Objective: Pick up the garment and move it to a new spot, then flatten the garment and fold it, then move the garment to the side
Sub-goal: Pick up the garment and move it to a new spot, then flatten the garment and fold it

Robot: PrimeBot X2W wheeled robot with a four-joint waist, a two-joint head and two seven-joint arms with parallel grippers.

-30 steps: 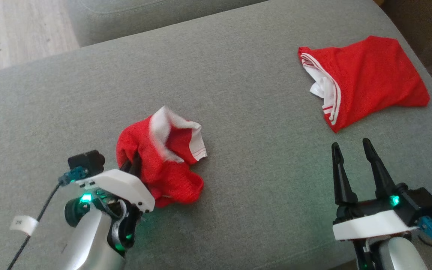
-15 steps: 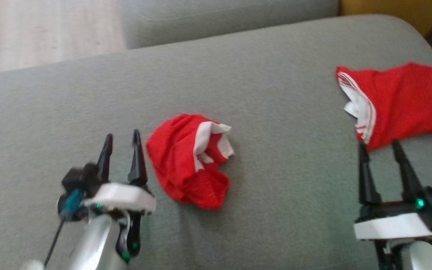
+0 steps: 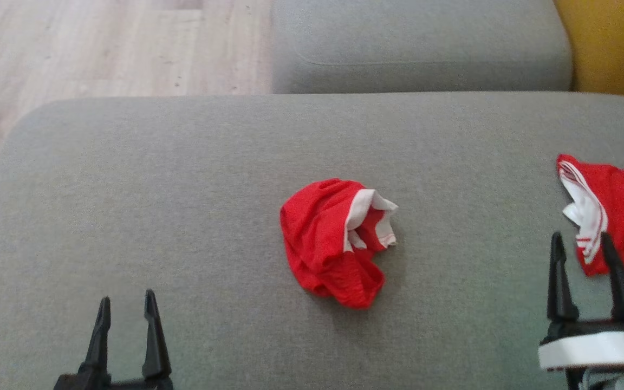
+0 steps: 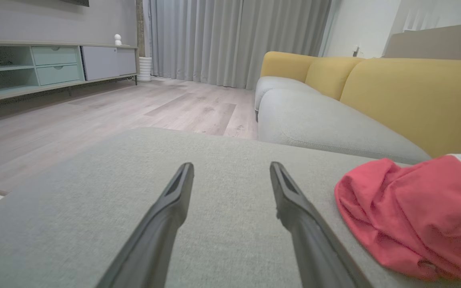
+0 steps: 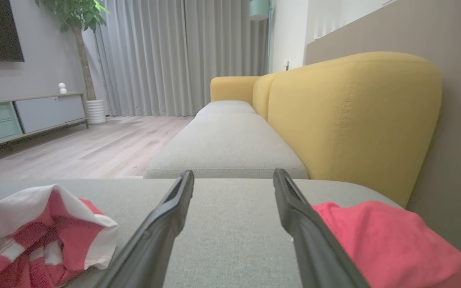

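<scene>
A crumpled red garment (image 3: 328, 244) with a white band lies in a heap in the middle of the grey sofa cushion (image 3: 182, 189). My left gripper (image 3: 128, 297) is open at the lower left, well apart from the heap, with nothing between its fingers. In the left wrist view the garment (image 4: 410, 216) lies to the right of the open left gripper (image 4: 231, 165). My right gripper (image 3: 581, 236) is open at the lower right, also holding nothing. In the right wrist view the garment (image 5: 34, 232) sits at the lower left of the open right gripper (image 5: 234, 171).
A second red garment (image 3: 623, 216), lying flatter, is at the cushion's right edge just beyond my right fingers, and shows again (image 5: 394, 240). Another grey cushion (image 3: 420, 49) lies behind, a yellow backrest (image 3: 610, 43) to the right, wooden floor (image 3: 101, 49) beyond the left edge.
My left gripper opened, let go of the crumpled garment and drew back to the lower left. The head camera has swung, so the whole picture has shifted.
</scene>
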